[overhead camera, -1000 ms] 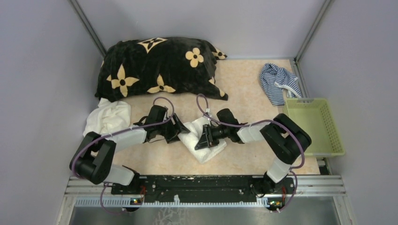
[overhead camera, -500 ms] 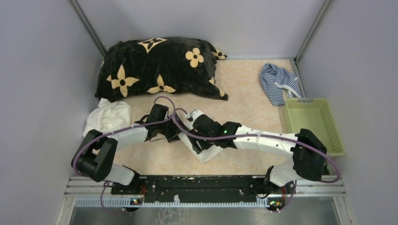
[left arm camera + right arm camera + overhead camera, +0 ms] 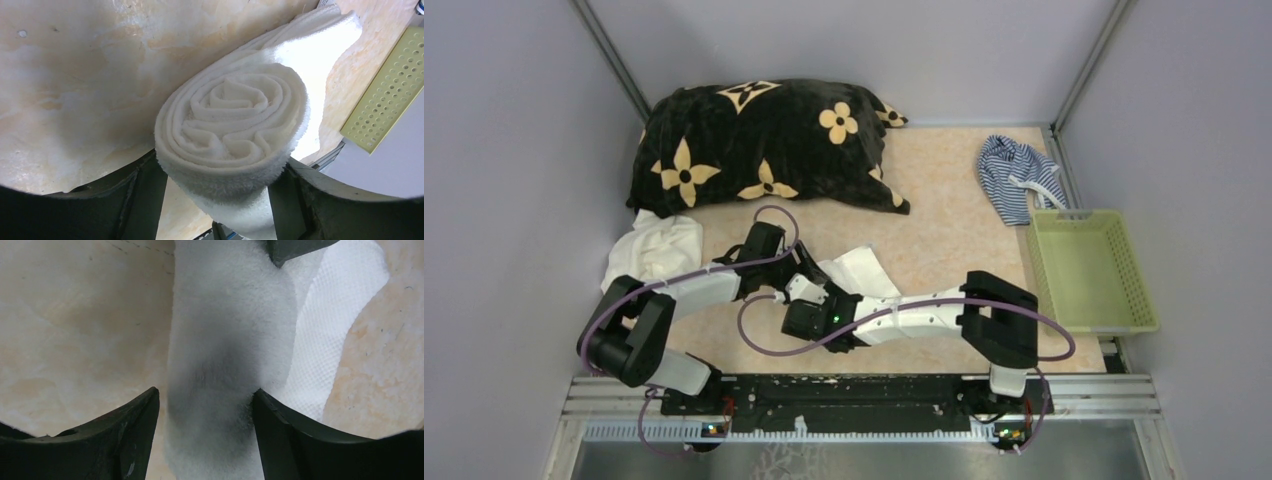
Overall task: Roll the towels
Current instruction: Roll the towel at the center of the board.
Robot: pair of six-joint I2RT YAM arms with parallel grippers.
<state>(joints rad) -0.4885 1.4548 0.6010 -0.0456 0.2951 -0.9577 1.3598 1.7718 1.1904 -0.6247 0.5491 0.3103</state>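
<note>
Towel roll (image 3: 232, 130) near the pillow (image 3: 764, 140) is pinched endwise by both grippers, left (image 3: 220, 200) and right (image 3: 205, 420); next, finish rolling its loose tail.

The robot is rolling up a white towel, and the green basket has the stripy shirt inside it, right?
Not quite. The striped shirt lies on the table behind the green basket, not inside it; the top external view shows this. The rest holds: a white towel is partly rolled, seen end-on in the left wrist view.
</note>
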